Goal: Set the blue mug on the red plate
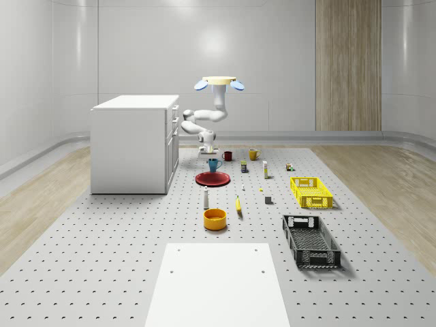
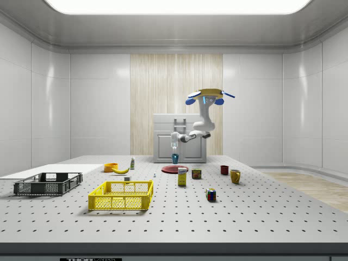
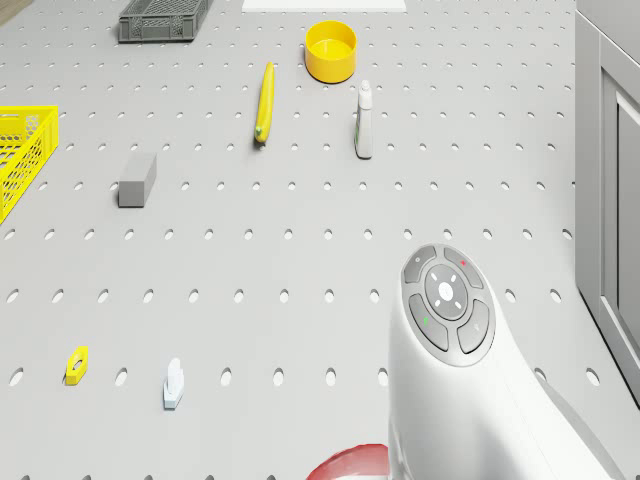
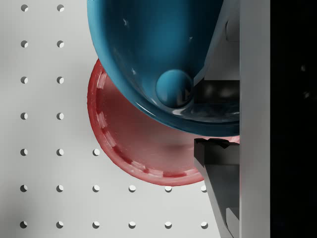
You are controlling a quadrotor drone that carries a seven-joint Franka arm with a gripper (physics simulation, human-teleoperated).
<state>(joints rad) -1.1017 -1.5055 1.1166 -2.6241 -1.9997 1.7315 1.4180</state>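
The blue mug (image 1: 214,164) hangs just above the red plate (image 1: 212,179), over its far part, in the whole-scene view. In the side view the blue mug (image 2: 175,158) sits a little clear of the red plate (image 2: 175,169). My gripper (image 2: 174,148) comes down on the mug from above. In the wrist view the gripper (image 4: 216,116) is shut on the rim of the blue mug (image 4: 148,44), one finger (image 4: 218,168) outside the wall, and the red plate (image 4: 133,144) lies below. The drone (image 1: 218,82) hovers behind the plate, beside the white cabinet (image 1: 133,143).
A red mug (image 1: 227,155) and a yellow mug (image 1: 253,154) stand behind the plate. Nearer lie a bottle (image 1: 206,197), a banana (image 1: 238,204) and a yellow bowl (image 1: 214,219). A yellow crate (image 1: 310,191) and a black crate (image 1: 310,240) sit at the whole-scene view's right.
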